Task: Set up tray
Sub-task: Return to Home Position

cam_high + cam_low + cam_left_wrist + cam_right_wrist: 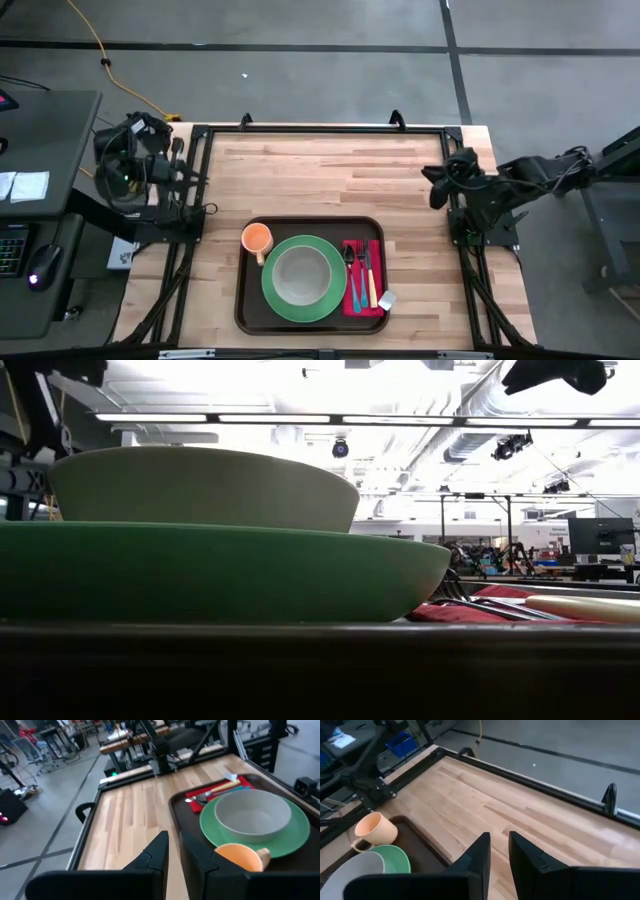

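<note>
I am holding my left gripper [173,836] off the far left corner of the large dark brown rectangular plastic tray [246,302], over the left side of the light wooden table [330,170]. Its fingers are sitting almost together with only a narrow slit between them, gripping nothing. My right gripper [499,836] is hanging off the tray's far right corner, well apart from it. Its fingers are likewise drawn close and holding nothing.

The tray is lying at the table's near edge. A round green plate [304,315] is sitting in the tray's middle, carrying a pale bowl [304,274]. An orange cup [257,238] is standing in the tray's far left corner, just beside the plate. A red napkin [377,262] is lying along the tray's right side. On it a blue-handled spoon [349,258], a blue-handled fork [358,285] and a yellow knife [371,285] are resting side by side, the spoon nearest the plate.
</note>
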### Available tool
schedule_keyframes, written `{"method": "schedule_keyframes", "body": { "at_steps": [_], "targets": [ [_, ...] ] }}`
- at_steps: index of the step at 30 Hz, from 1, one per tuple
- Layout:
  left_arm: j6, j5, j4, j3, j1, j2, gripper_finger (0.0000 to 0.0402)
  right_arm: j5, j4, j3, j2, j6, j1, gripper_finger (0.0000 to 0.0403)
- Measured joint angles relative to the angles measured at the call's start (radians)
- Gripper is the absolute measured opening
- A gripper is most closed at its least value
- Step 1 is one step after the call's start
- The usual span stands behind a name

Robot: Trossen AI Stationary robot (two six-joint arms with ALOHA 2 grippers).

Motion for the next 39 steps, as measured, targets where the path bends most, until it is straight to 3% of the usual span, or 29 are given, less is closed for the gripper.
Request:
{"method": "schedule_keyframes", "body": {
  "at_steps": [7,22,26,31,35,39],
  "targets": [
    [0.087,-0.053,0.003,0.0,0.0,-0.093,0.0079,0.0,-0.01,0.0,-0.084,-0.114,0.0,0.0049],
    [0.164,-0.116,0.01,-0.022,0.0,-0.247,0.0079,0.011,-0.105,-0.014,-0.245,-0.136,0.0,0.0047],
    [0.135,-0.125,0.042,-0.079,-0.002,-0.246,0.0079,-0.018,-0.074,-0.125,-0.321,-0.107,0.0,0.0051],
    [0.155,-0.14,0.24,-0.196,-0.051,-0.245,0.0079,-0.069,0.086,-0.316,-0.454,-0.098,0.0,0.0051],
    [0.185,-0.225,0.371,-0.281,-0.136,-0.245,0.0079,-0.126,0.235,-0.435,-0.551,-0.137,0.0,0.0047],
    [0.175,-0.27,0.401,-0.326,-0.13,-0.245,0.0079,-0.149,0.332,-0.52,-0.636,-0.18,0.0,0.0048]
  ]
}}
